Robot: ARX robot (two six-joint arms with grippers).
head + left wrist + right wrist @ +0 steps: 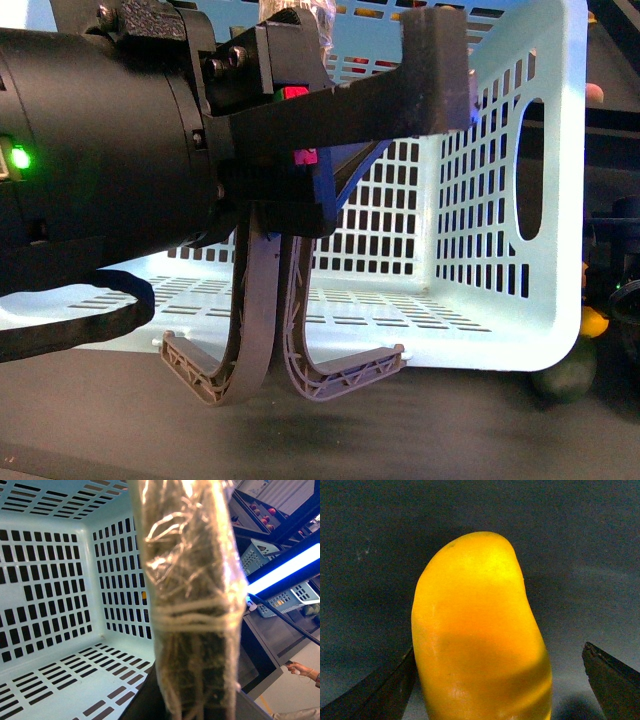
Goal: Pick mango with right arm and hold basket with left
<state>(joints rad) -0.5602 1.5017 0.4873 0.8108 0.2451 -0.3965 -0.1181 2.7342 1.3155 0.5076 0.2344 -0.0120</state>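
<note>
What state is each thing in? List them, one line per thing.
basket: nothing visible inside.
left gripper's fingers: hanging down.
mango: resting on the dark surface, not clamped.
right gripper: open, one jaw on either side of the mango.
left gripper: at the basket's top edge; cannot tell if open or shut.
green light: lit.

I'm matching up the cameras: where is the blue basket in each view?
Front view: the basket fills the middle and right, behind the left arm.
Left wrist view: its inside shows beside a plastic-wrapped bar.
Right wrist view: not in it.
Shared landmark: the basket's slotted floor, in front and left wrist views only.
</note>
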